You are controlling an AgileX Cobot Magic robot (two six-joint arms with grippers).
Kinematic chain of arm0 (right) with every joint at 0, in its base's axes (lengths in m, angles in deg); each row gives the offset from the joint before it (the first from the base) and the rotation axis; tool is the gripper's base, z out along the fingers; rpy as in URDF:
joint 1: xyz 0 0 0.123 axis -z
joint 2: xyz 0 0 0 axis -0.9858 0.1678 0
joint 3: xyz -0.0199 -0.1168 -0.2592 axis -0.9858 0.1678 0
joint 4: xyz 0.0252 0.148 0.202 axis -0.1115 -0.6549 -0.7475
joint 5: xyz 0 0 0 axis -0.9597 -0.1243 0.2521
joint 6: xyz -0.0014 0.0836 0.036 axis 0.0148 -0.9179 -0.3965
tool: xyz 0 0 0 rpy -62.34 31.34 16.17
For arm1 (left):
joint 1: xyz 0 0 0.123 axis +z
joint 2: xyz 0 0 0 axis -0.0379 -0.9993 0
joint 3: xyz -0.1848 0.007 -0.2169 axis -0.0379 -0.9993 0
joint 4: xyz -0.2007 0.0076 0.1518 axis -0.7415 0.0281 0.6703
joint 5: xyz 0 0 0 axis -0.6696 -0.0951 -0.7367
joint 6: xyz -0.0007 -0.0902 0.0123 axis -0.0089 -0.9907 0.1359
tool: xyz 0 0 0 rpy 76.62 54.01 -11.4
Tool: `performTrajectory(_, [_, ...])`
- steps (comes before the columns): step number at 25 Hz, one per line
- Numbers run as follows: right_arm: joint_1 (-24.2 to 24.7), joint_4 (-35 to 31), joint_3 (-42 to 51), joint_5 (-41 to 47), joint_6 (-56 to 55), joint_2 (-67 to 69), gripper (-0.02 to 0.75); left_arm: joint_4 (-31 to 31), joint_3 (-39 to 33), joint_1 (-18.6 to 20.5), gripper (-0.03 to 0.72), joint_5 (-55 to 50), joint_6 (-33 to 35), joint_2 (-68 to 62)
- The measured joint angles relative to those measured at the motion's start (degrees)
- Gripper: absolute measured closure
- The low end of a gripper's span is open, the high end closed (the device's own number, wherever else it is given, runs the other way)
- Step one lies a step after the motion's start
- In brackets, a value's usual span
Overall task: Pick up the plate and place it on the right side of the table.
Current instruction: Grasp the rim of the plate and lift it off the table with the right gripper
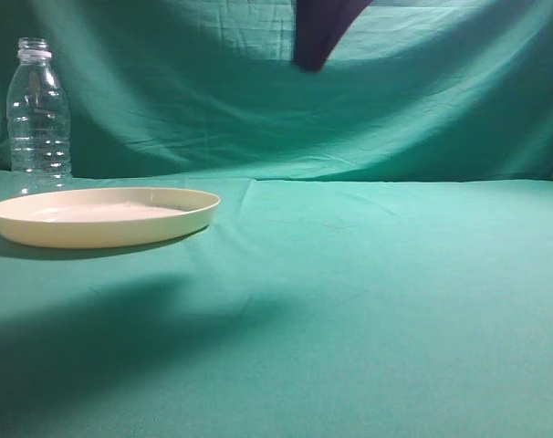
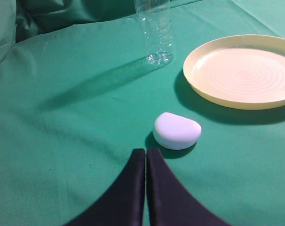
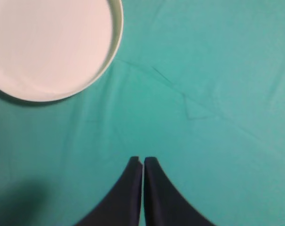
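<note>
On the table's left we see the plate untouched; our left gripper and right gripper have fingers closed, empty.

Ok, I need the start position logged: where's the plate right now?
In the exterior view the plate lies flat at the table's left, just front-right of the clear bottle.

Bottle top cut off in left wrist view
</note>
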Motion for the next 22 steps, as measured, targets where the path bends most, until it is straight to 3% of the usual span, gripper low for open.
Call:
performTrajectory(6, [-4.81, 2.68, -14.8, 2.82, -2.61, 16.52, 0.738, 0.0, 0.0, 0.0, 0.688, 0.0, 0.0, 0.0])
performTrajectory(7, [-5.28, 2.68, -17.11, 2.82, -2.62, 18.85, 0.69, 0.0, 0.0, 0.0, 0.688, 0.0, 0.0, 0.0])
performTrajectory(8, [-5.75, 2.68, -18.93, 2.82, -2.62, 20.62, 0.69, 0.0, 0.0, 0.0, 0.688, 0.0, 0.0, 0.0])
performTrajectory(15, [-6.28, 2.42, -27.8, -0.95, -2.62, 30.06, 0.293, 0.0, 0.0, 0.0, 0.688, 0.0, 0.0, 0.0])
performTrajectory(22, [-6.28, 2.65, -28.47, -5.43, -2.69, 34.12, 0.246, 0.0, 0.0, 0.0, 0.688, 0.0, 0.0, 0.0])
